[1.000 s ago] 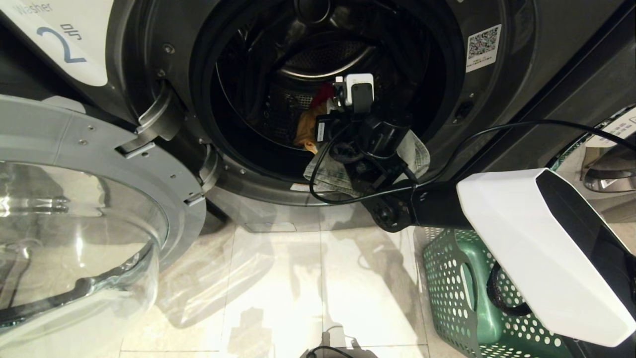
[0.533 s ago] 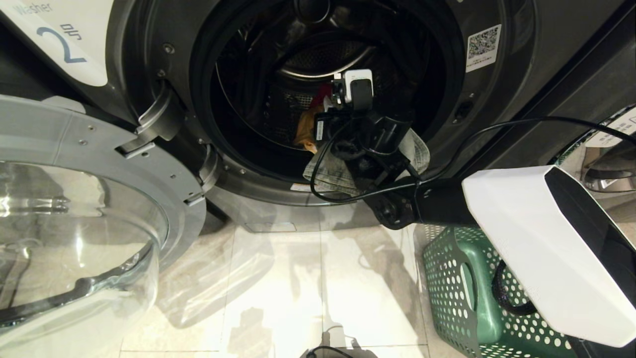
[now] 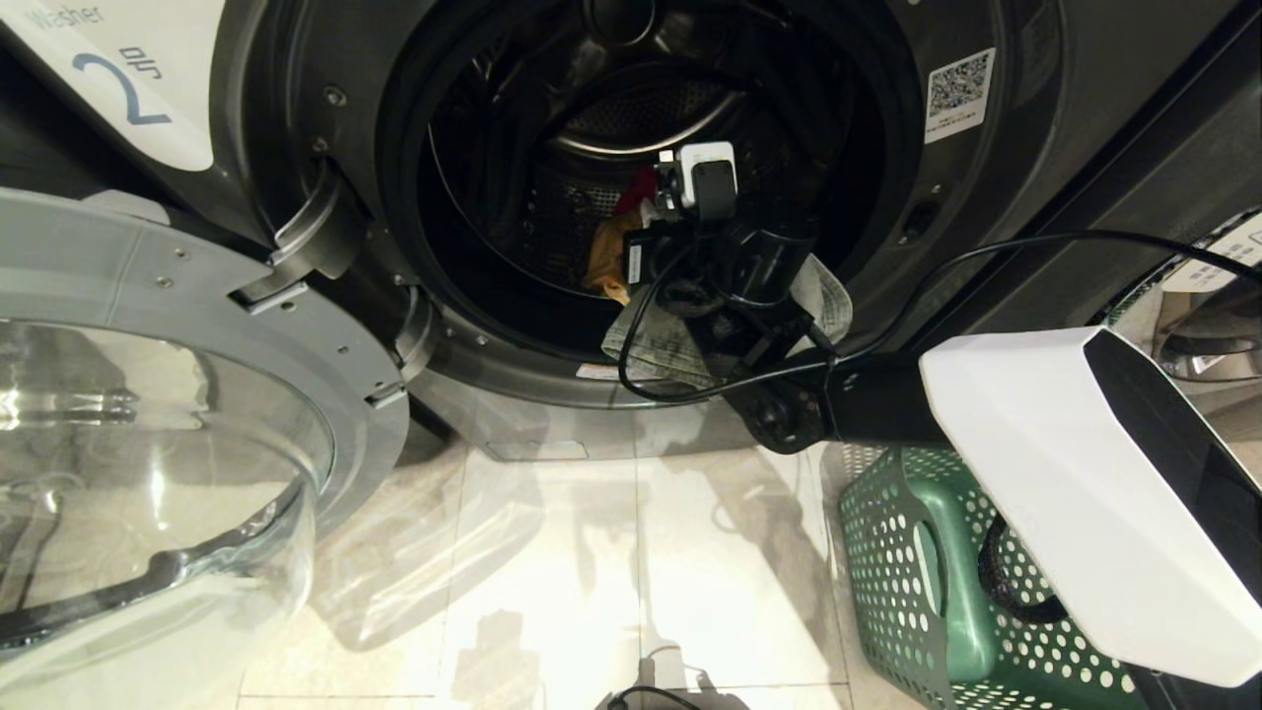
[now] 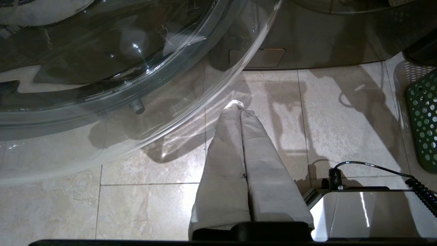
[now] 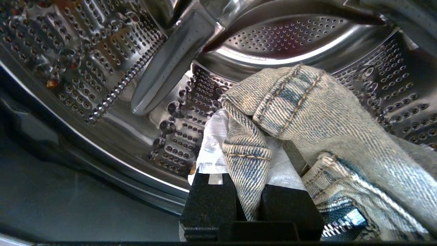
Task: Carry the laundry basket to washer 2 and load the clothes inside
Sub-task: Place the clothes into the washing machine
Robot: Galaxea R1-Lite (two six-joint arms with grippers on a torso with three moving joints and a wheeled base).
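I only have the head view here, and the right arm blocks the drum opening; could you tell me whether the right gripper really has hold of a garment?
Observer: Yes. In the right wrist view the right gripper is shut on a fold of the faded jeans.
Operator: Thank you. Is the gripper past the door opening?
Observer: It is. The wrist view shows the perforated steel drum of washer 2 around the jeans, with a drum paddle just beyond them.
Operator: And where is the left gripper, please?
Observer: The left gripper is shut and empty, pointing at the floor tiles beside the open glass door; the laundry basket shows at that view's edge.
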